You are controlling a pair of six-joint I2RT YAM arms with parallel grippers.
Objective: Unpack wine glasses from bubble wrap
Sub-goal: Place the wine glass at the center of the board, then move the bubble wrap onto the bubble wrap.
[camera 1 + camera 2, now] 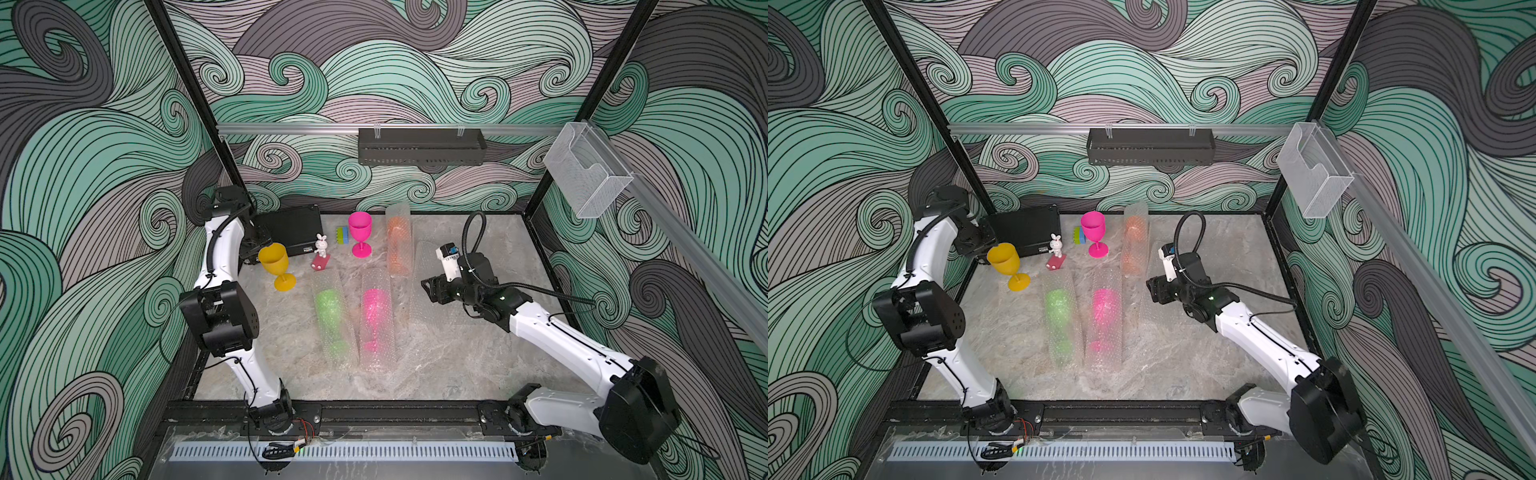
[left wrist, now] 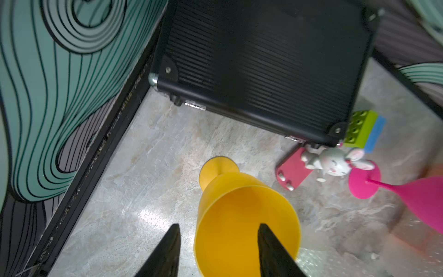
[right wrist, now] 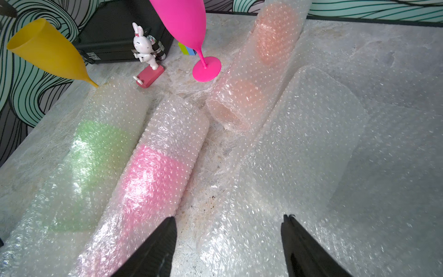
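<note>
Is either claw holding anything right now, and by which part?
Nothing is held. The left claw is open near the rim of the standing yellow goblet, not pinching it; the right claw is open and empty over flattened bubble wrap.

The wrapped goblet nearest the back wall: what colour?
Orange plastic goblet inside a clear bubble-wrap tube, clearest in the right wrist view.

The light is bright and even, and shadows are soft. The bubble wrap shines white in spots. A bright patch sits on the table. Wrist views look blurry near edges.
</note>
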